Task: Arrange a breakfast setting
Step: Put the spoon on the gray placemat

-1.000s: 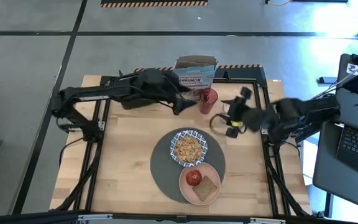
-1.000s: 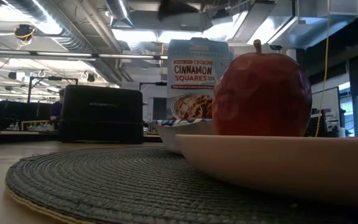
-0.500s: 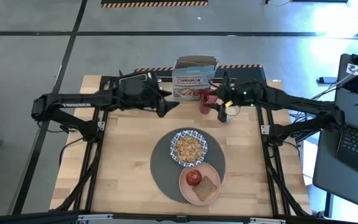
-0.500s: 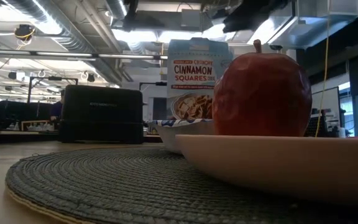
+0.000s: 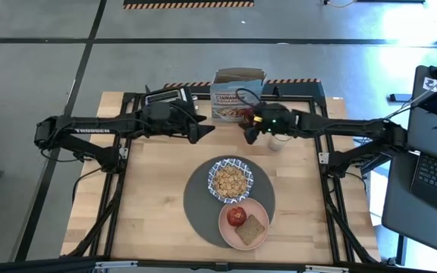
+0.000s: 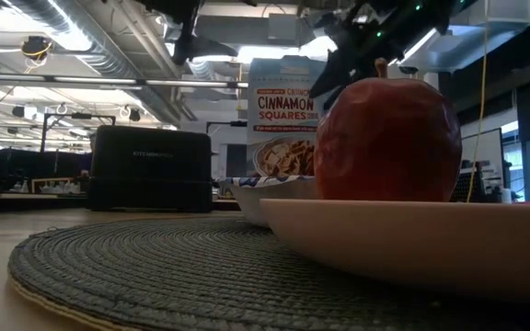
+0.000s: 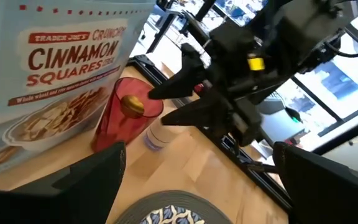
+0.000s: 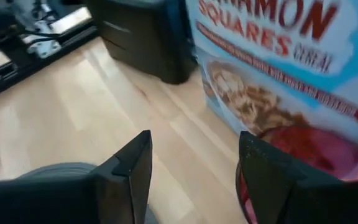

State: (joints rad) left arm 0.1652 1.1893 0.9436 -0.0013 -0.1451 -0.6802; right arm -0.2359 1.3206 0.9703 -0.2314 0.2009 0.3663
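The red tumbler (image 7: 118, 118) stands at the far middle of the table in front of the cereal box, with the small gold spoon (image 7: 131, 104) standing in it, round end up. The milk glass (image 5: 277, 142) stands just right of it. My right gripper (image 7: 160, 107) is open, its fingertips just beside the tumbler's rim and spoon, apart from both. My left gripper (image 5: 203, 130) is open and empty, left of the tumbler. The dark-grey mat (image 5: 196, 205) carries the blue-and-white bowl (image 5: 230, 180) of cereal and the salmon-pink plate (image 5: 258, 209).
A Cinnamon Squares cereal box (image 5: 237, 95) stands at the far edge behind the tumbler, and a black toaster (image 5: 165, 95) stands to its left. An apple (image 5: 237, 217) and a toast slice (image 5: 253, 228) lie on the plate. Bare wood shows at the table's left and right.
My right gripper has swung from the table's right side toward the left and far edge, arriving at the tumbler. My left gripper has drawn back from the tumbler toward the table's left. The tumbler, bowl and plate have stayed in place.
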